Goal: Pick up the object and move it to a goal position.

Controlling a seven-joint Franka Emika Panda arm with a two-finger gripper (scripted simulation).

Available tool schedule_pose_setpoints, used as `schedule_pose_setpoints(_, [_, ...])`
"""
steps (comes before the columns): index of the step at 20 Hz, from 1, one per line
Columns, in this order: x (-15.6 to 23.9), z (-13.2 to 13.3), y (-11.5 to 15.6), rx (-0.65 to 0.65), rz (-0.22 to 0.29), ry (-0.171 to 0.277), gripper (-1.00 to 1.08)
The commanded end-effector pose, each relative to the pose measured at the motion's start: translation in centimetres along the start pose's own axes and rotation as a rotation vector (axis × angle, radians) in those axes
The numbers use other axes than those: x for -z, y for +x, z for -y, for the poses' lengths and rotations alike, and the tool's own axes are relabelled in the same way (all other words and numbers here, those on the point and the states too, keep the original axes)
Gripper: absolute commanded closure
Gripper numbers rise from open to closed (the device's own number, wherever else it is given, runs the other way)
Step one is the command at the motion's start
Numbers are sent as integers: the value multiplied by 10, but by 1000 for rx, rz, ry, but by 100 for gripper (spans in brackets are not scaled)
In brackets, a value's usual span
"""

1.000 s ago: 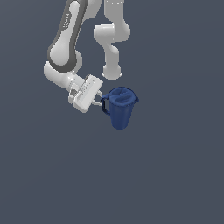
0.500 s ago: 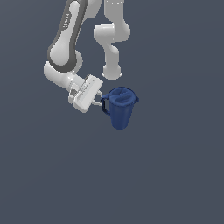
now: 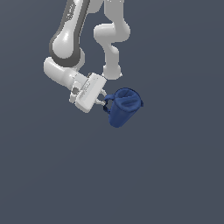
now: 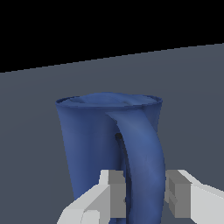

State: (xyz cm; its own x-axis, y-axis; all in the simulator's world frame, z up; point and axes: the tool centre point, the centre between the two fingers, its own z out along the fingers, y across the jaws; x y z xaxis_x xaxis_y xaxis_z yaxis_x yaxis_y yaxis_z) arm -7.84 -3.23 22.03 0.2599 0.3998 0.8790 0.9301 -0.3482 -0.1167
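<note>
The dark blue pitcher (image 3: 123,109) hangs beside the white gripper (image 3: 106,101), to the exterior view's right of it, its lidded top tilted toward the camera. In the wrist view the pitcher (image 4: 89,140) stands close in front, with its loop handle (image 4: 146,148) running between my two fingers (image 4: 114,192). The gripper (image 4: 144,192) is shut on that handle, one pad on each side. The pitcher's base is hidden behind the fingers in the wrist view. I see no goal marker.
A flat dark grey floor (image 3: 175,175) shows in both views. The white arm (image 3: 70,48) and its base column (image 3: 111,39) rise behind the gripper, at the top of the exterior view.
</note>
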Motion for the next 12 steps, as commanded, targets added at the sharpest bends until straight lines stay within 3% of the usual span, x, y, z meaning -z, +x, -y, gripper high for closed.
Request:
schedule_pose_setpoints(1, [-5,-5,22,3,-3,0,108])
schedule_pose_setpoints(12, [-35,-39,142,4,-7,1,108])
